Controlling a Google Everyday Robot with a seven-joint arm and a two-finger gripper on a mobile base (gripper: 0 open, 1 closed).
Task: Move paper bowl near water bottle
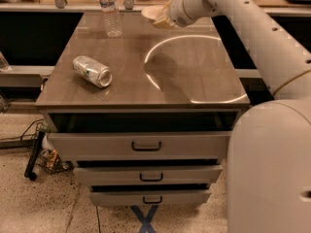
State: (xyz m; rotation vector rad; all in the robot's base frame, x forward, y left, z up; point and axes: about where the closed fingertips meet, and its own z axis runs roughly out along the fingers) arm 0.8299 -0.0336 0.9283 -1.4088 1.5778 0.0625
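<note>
Right of the clear ribbed plastic water bottle (111, 12), my jaws grip the cream-white round paper bowl (151, 11) aloft so it clears the bench (194, 76).

My white arm (262, 38) stretches in a long diagonal from the right side of the frame up toward the top middle. Its rounded wrist (189, 5) sits near the top edge, just right of centre. My gripper (163, 19) juts from the wrist to the left and slightly downward, at top centre. My bulky pale base (269, 169) fills the lower right corner.
</note>
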